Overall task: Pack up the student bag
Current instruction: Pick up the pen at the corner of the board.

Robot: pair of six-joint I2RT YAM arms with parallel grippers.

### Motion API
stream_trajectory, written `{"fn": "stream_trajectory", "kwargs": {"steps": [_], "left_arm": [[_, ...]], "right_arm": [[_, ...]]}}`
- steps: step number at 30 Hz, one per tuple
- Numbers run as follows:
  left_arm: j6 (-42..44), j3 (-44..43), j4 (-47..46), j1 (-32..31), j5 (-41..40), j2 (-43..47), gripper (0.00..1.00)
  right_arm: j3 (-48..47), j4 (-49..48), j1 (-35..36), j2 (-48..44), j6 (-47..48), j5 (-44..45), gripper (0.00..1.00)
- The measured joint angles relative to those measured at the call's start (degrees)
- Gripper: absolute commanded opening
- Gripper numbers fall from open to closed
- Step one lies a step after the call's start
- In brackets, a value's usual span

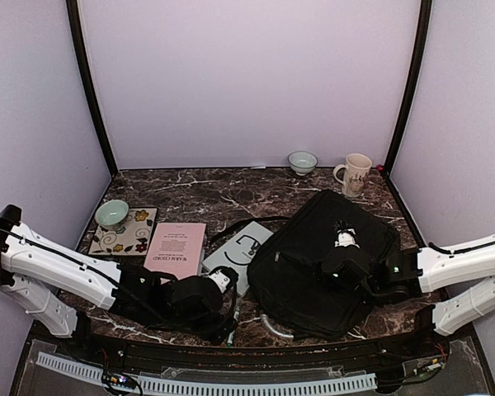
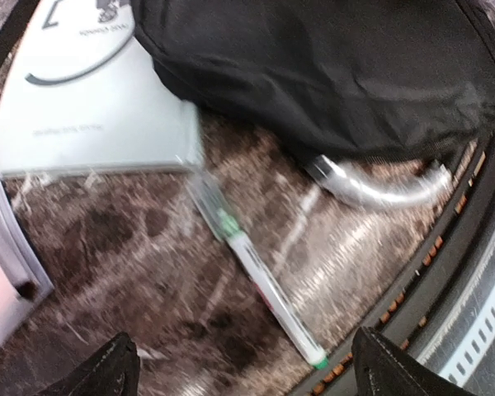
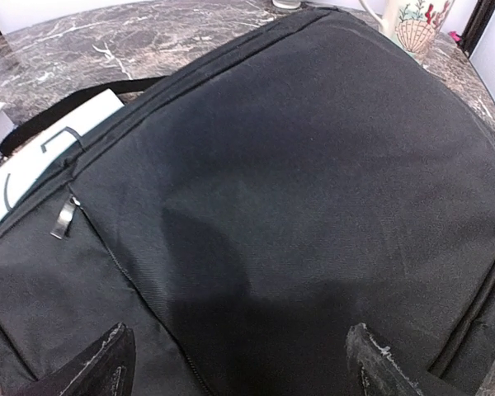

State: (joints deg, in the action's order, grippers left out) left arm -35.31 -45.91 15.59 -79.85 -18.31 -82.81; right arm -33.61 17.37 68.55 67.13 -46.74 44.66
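Evidently early going. Pink book (image 1: pixel 176 246) and white book (image 1: pixel 241 252) are lying on the desk (image 1: pixel 231 194), unpacked. Left gripper (image 2: pixel 246 375) is hovering open, empty, over a pen (image 2: pixel 260 285). The student bag (image 1: pixel 330 264) is lying flat right of centre, looking closed. Right gripper (image 3: pixel 239 371) is hanging open, empty, above it.

Dark marble table (image 1: pixel 223 194). Black bag (image 1: pixel 297 289) lies flat right of centre. Grey book (image 1: pixel 239 247) just left of it, one corner under the bag. Pink book (image 1: pixel 176 246) beside the grey one. Floral tile (image 1: pixel 142 233) far left. Bowl (image 1: pixel 302 162) and mug (image 1: pixel 355 174) at the back edge. Pen (image 2: pixel 264 285) near the front edge, by the grey book's corner.
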Motion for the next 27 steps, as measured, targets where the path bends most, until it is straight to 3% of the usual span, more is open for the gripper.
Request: {"fn": "stream_trajectory", "kwargs": {"steps": [4,10,27], "left_arm": [[-4.20,-0.33,1.81,-4.90,-1.51,-1.64,0.89],[-9.18,-1.55,3.78,-8.92,-3.74,-8.68,0.76],[-14.99,-3.56,1.22,-10.08,-7.69,-14.82,0.36]], "right_arm": [[-0.20,1.14,0.00,1.70,-0.79,0.42,0.89],[-0.59,2.32,0.02,2.80,-2.16,0.44,0.89],[-0.79,3.96,1.49,1.75,-4.81,0.76,0.89]]}}
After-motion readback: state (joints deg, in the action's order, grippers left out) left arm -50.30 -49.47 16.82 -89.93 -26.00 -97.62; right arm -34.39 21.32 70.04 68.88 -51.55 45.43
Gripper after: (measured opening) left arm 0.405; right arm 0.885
